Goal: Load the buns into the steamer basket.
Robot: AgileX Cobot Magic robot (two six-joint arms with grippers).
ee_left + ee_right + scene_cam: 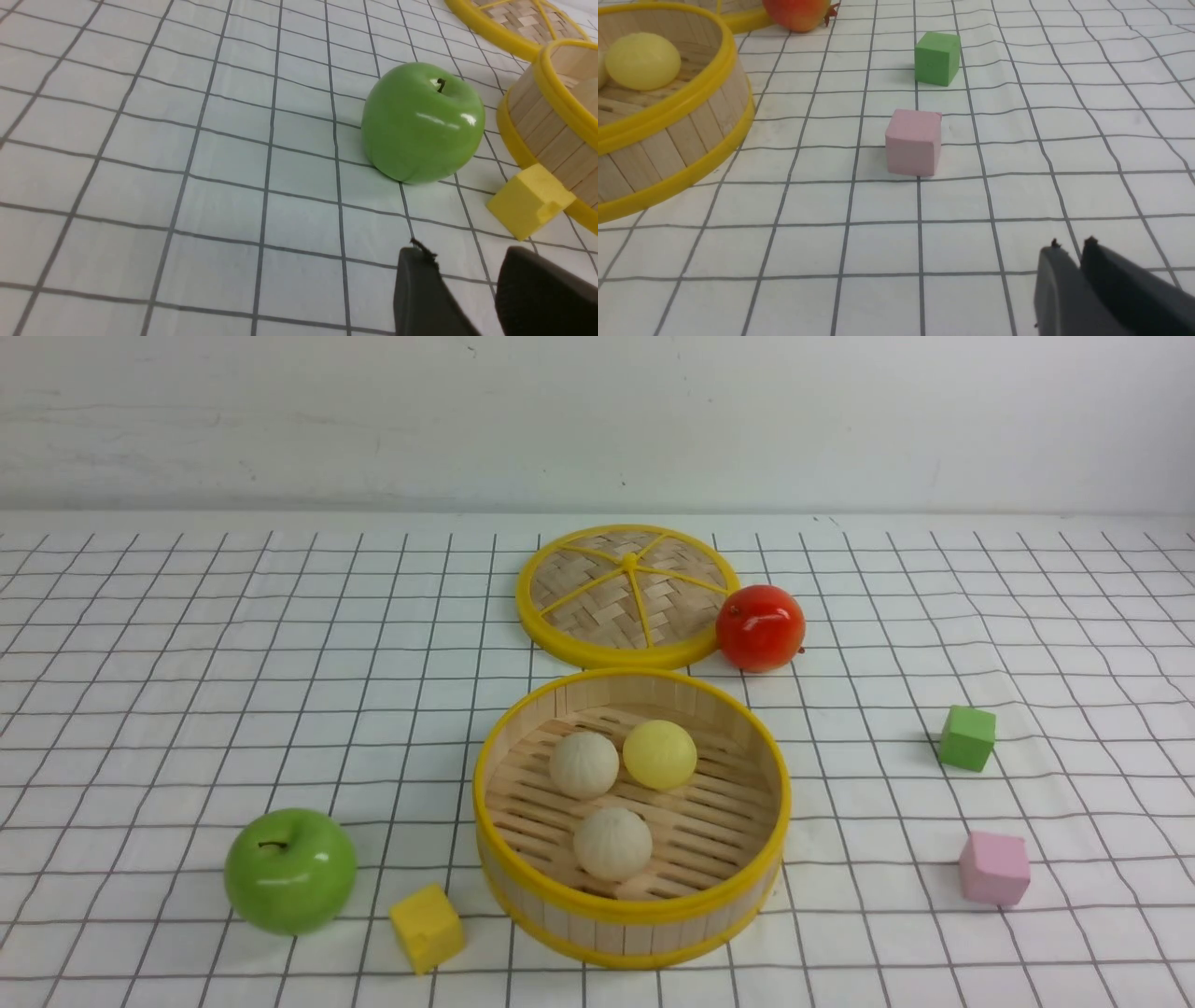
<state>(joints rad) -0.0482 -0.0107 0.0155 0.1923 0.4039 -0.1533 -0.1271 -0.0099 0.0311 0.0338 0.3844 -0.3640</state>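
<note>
The bench (1074,616), gridded with dark lines, carries everything. On it the basket (633,959) stands upright at the centre, and all three buns lie inside on its slatted floor: a cream bun (584,765) and the yellow bun (660,755) side by side towards the back, the other cream bun (613,844) nearer the front wall. The task looks complete.

The lid (597,607) lies flat just behind the basket. An arm brushing the lid could shove it into the basket and set the buns rolling, as they are round and nothing pins them.

The green apple (290,871) sits apart on the left, the red pomegranate (761,628) against the lid's edge; a knock could send either rolling.

The left end effector (460,291) is released, its fingers parted with nothing between them. The right end effector (1069,280) has its fingers close together, with no object visible in them; whether they fully meet, one cannot tell. Either, swung inward too low, could catch the rim and jolt the buns.

Smallest are the cubes. The yellow cube (427,928) sits near the basket's wall, so a low left-arm sweep could push it there. The pink cube (995,868) and green cube (968,738) lie well to the right, posing little risk.
</note>
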